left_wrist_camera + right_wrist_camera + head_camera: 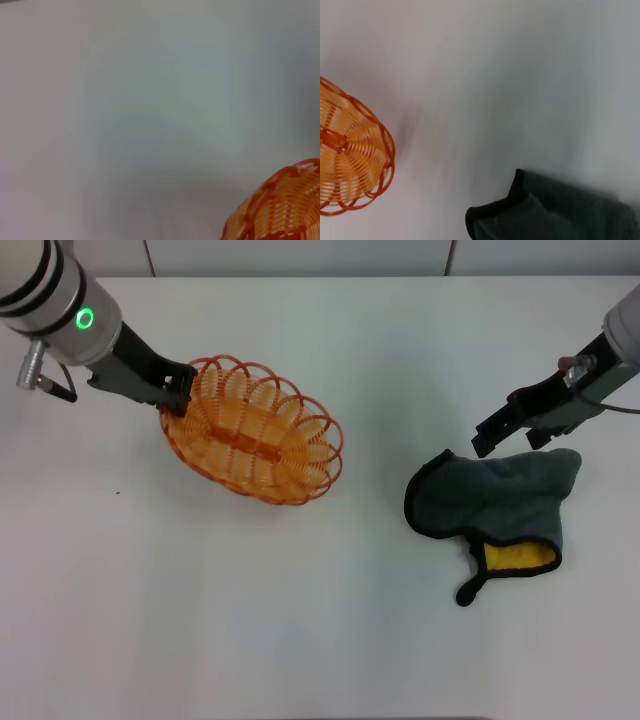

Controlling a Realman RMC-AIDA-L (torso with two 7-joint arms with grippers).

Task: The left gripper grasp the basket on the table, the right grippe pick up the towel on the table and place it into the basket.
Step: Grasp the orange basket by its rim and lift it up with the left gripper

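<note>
Orange wire basket (255, 430) is already clamped at its rim by the left tool (176, 390), while the right tool (512, 430) hangs released just above the grey towel (497, 502) lying on the desk (300, 620), right arm nearest.

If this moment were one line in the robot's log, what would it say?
left tool: at basket rim | right tool: above towel, not holding | towel: on table, outside basket | basket: empty

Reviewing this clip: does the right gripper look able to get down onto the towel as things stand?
Probably yes. The right gripper hovers just above the towel's far edge, with only bare table around the cloth. The basket, held at its rim by the left gripper, sits well clear.
</note>
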